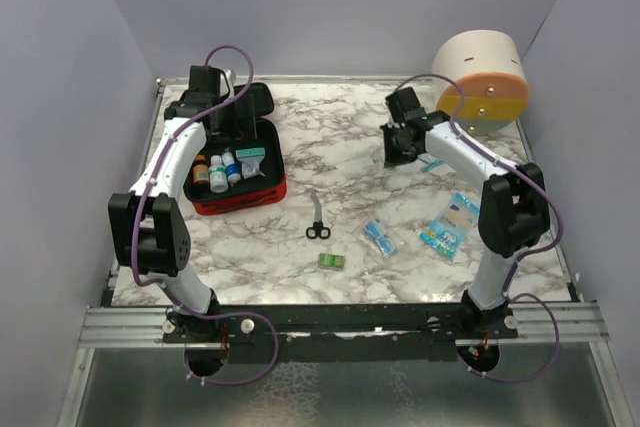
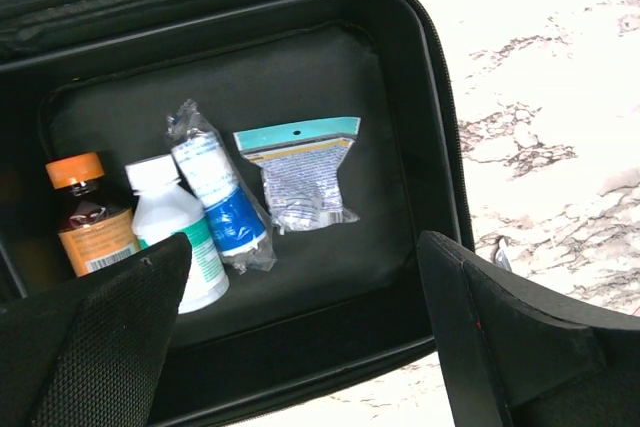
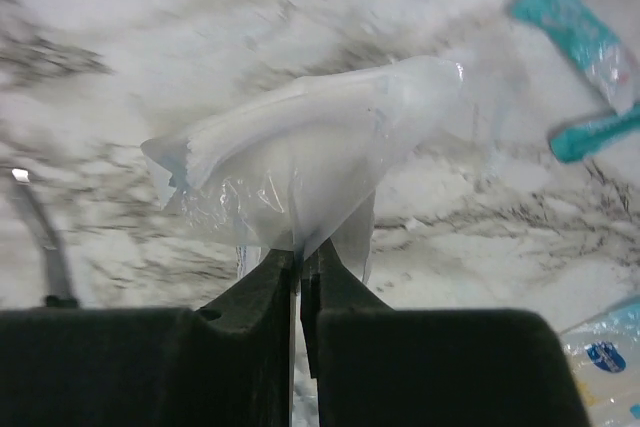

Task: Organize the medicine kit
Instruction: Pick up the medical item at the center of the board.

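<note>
The medicine kit (image 1: 243, 200), a red case with a black inside, lies open at the table's left. In it are an orange-capped bottle (image 2: 85, 222), a white bottle (image 2: 175, 242), a blue-and-white wrapped roll (image 2: 215, 197) and a teal-topped sachet (image 2: 300, 177). Over the kit's back part my left gripper (image 2: 305, 252) hangs open and empty. Right of centre, at the back, my right gripper (image 3: 300, 257) is shut on the edge of a clear plastic packet (image 3: 320, 142) with white contents, held just above the marble. The packet is hidden in the top view behind the gripper (image 1: 398, 145).
A round cream-orange-yellow drawer container (image 1: 485, 82) stands at the back right. Scissors (image 1: 318, 217), a small green box (image 1: 332, 261), two blue-and-white packets (image 1: 378, 237) (image 1: 450, 222) and a teal sachet (image 3: 580, 47) lie on the marble. Purple walls enclose the table.
</note>
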Robot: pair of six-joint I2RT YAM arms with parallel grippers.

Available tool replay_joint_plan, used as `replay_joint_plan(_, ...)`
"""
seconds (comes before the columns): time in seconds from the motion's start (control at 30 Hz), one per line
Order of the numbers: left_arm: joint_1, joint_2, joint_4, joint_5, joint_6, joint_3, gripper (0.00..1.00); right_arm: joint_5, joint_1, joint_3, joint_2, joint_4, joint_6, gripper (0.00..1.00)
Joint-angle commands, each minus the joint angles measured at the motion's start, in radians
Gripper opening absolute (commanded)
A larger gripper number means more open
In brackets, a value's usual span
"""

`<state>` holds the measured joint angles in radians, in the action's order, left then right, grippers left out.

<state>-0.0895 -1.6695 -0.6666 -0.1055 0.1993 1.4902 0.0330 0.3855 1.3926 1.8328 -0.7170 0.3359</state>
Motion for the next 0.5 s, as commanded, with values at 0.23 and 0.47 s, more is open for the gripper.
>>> replay_joint_plan(0.23, 0.178, 0.068, 0.002, -0.003, 0.017, -0.044, 0.99, -0.073, 0.257, 0.660, 0.258, -0.133, 0.055, 0.04)
replay_joint_plan(0.47, 0.230, 0.140, 0.004, -0.007, -0.001, -0.106, 0.99, -0.212, 0.377, 0.823, 0.418, -0.023, 0.109, 0.04)
